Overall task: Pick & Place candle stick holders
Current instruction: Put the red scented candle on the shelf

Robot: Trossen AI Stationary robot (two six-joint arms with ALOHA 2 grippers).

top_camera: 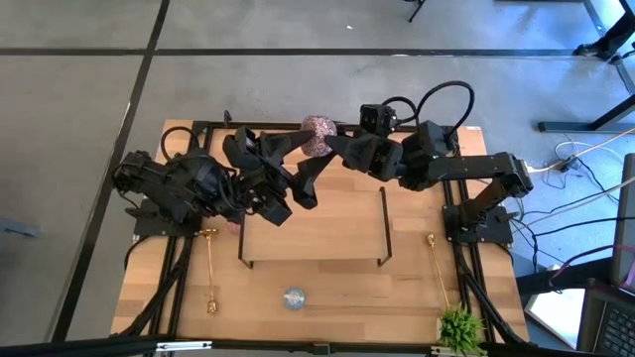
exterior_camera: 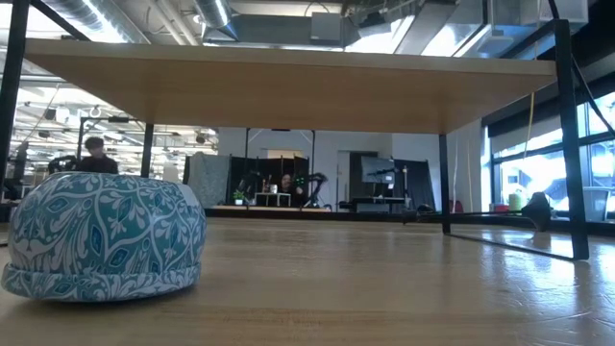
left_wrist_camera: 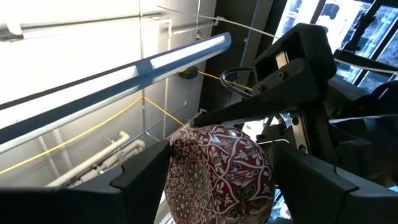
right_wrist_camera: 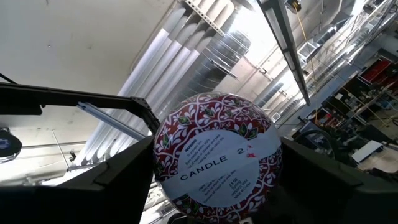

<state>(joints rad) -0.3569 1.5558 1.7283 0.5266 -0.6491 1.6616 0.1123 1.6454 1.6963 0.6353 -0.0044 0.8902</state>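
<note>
We have the squat round red-and-white patterned candle holder [top_camera: 318, 134] lifted above the far edge of the wooden board [top_camera: 327, 223], clamped between the left gripper [left_wrist_camera: 211, 186] and the right gripper [right_wrist_camera: 214, 180], both closed on it mid-handover. Next, we judge, one gripper must let go so the other can carry it to its place.

Round candle [top_camera: 319, 134] held between left hand [top_camera: 308, 164] and right hand [top_camera: 332, 147] above the worktop's [top_camera: 327, 288] far edge, wooden board [top_camera: 316, 230] below them, another round candle [top_camera: 295, 297] well nearer, plant [top_camera: 461, 327] far off the right hand
</note>
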